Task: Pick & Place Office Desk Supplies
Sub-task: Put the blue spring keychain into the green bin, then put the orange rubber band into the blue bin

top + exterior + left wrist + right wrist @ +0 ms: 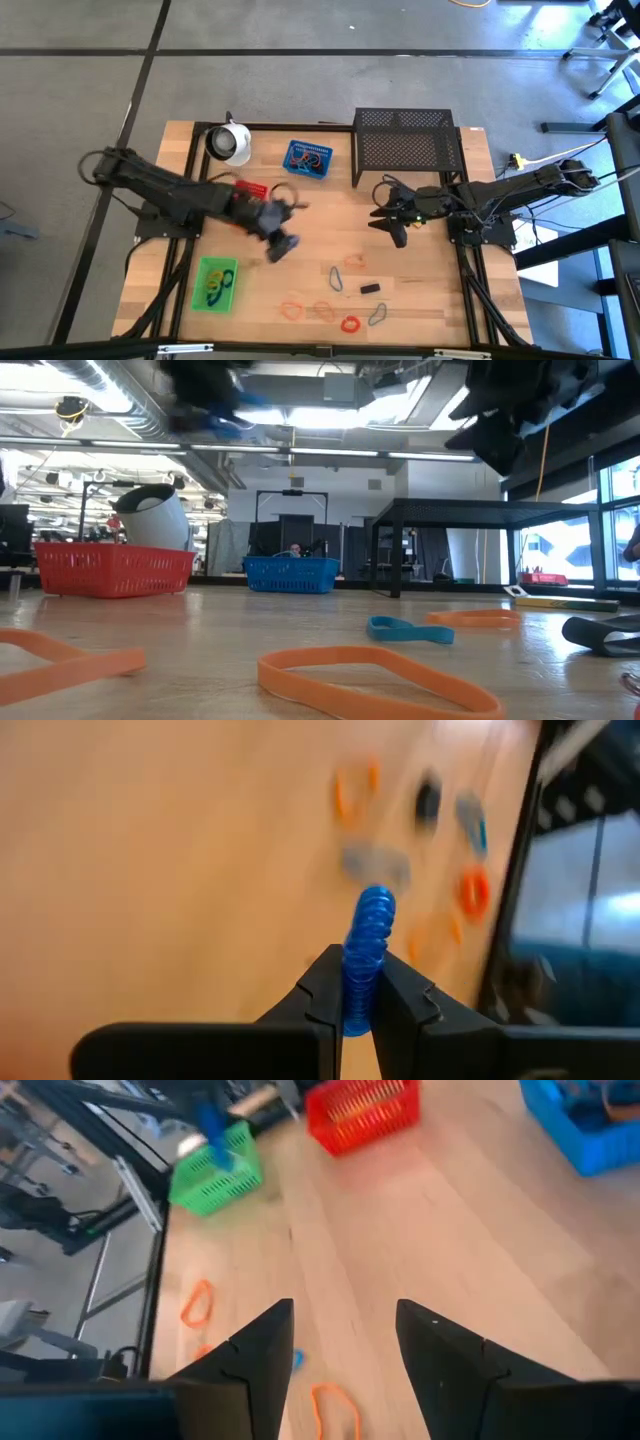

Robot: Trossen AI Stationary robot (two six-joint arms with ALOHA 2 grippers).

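above the table's middle-left, the left gripper [283, 243] is pinched on a blue band loop [366, 942], carried clear of the wood; motion blur hides finer detail. the right gripper [340, 1355] hangs over the centre-right of the table with its fingers parted and nothing between them.

surroundings: black mesh rack [405, 145] at the far edge, just behind the right arm. white round cup [231, 142] at the far left, beside the blue tray [307, 160]. red tray [250, 189] sits partly under the left arm. green tray [215, 284] lies near the front left with loops inside it, just beside the left gripper's path.

loose items on the front half of the table: three orange loops, one red loop [349, 323], one blue loop [336, 278], one grey loop, one small black clip [370, 288]. exact loop count uncertain, some are faint.

trays: three. arms: two. in the low view an orange loop [375, 680] lies nearest the camera.
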